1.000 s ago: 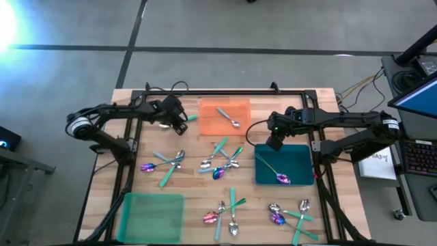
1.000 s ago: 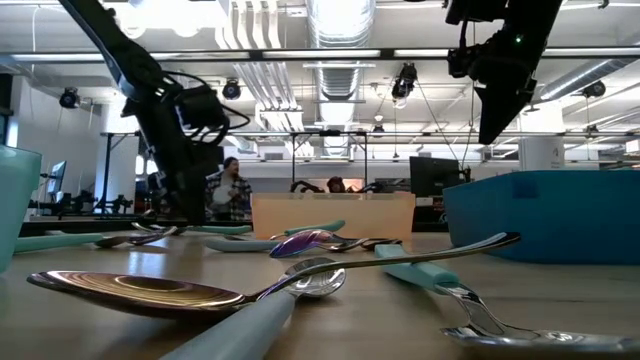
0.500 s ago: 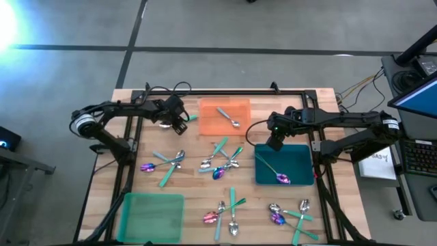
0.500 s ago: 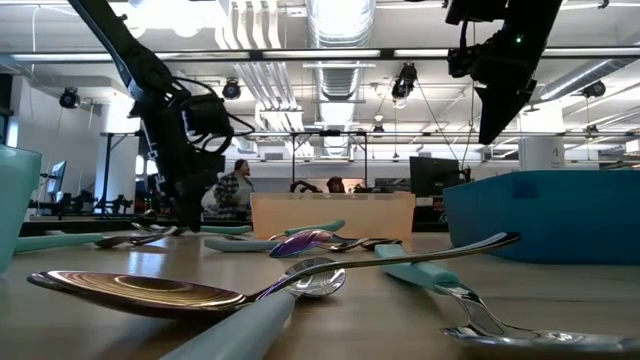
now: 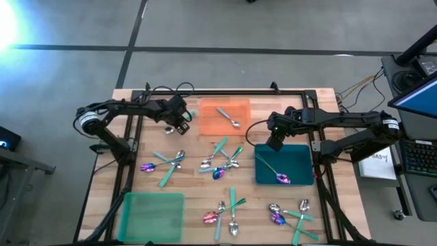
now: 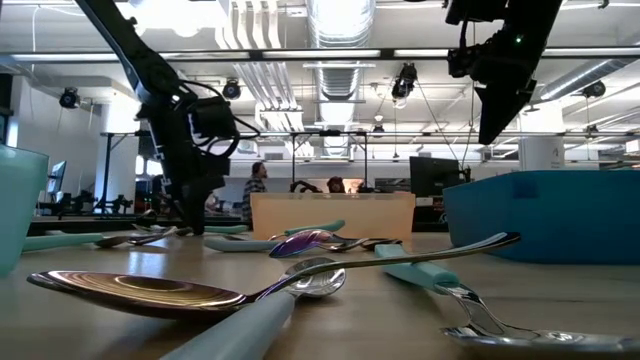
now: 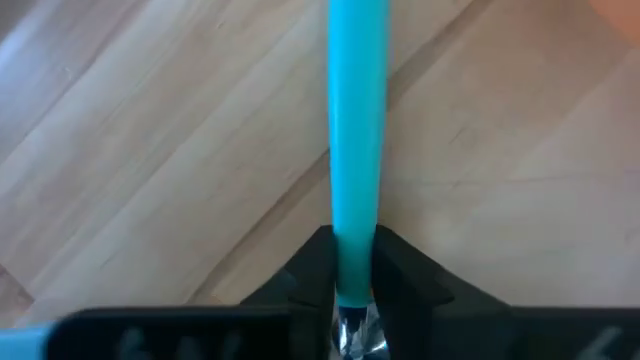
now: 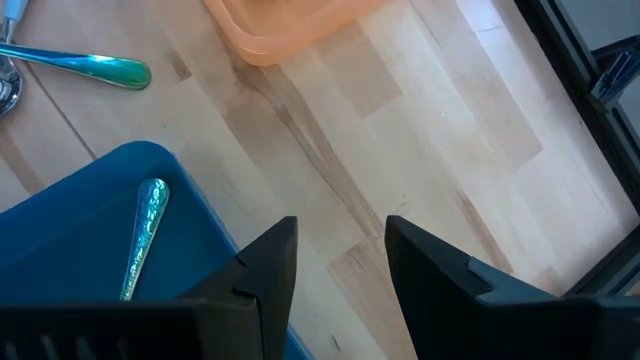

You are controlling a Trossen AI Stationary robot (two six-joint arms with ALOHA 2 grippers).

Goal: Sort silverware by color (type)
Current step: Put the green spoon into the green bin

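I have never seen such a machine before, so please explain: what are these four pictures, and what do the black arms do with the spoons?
These are two robot arms at a wooden table, seen by four cameras at once: one above, one level with the tabletop, and one on each wrist.

On the table lie small spoons of several colours and three flat trays. The orange tray holds one silver spoon; the blue tray holds one purple spoon; the green tray holds nothing.

The left gripper, beside the orange tray, is shut on a teal-handled utensil; its wrist camera shows the handle pinched between the fingers. The right gripper is open and holds nothing; it hangs at the blue tray's far edge.
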